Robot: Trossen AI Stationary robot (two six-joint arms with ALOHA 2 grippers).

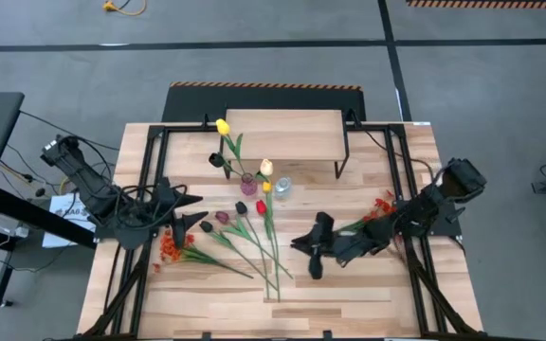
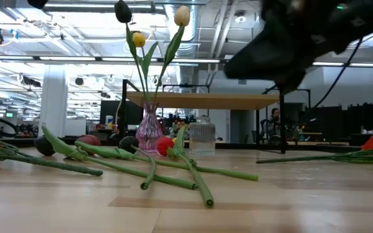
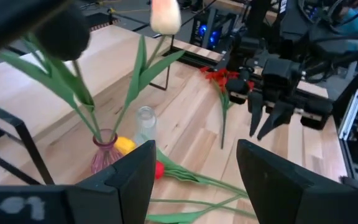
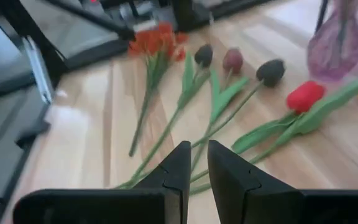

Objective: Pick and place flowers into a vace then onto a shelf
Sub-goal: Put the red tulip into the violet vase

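Looking straight down from the high view, the loose flowers [image 1: 245,232] lie fanned out in the middle of the bench [image 1: 368,303], heads toward the upper left of the frame and stems running down to the lower right. A small pink vase [image 1: 247,178] with a few tulips already in it stands just above them, in front of the shelf [image 1: 282,133] at the top centre.

The right pincer [image 1: 313,248] hangs just right of the stem ends, fingers nearly together and holding nothing. The left pincer [image 1: 192,210] sits at the left of the pile by the dark heads, its fingers spread apart and empty too. So the relation that matters, I'd say: the stems lie on a diagonal and the right arm is at the stem end, while the left one is closer to the heads. Whichever goes, it'll want to come across a stem rather than along it.

The right wrist view shows the heads nicely: a red tulip [image 4: 305,96], a maroon one [image 4: 232,60], two dark ones, and an orange spray [image 4: 157,40] further off, all pointing away from its own fingertips [image 4: 184,165]. The low view hides the layout, but it shows the stems lying flat and crossing each other, which overhead you can't really judge. The left wrist view catches a second orange spray [image 3: 219,78] over by the right arm, well apart from the main pile.
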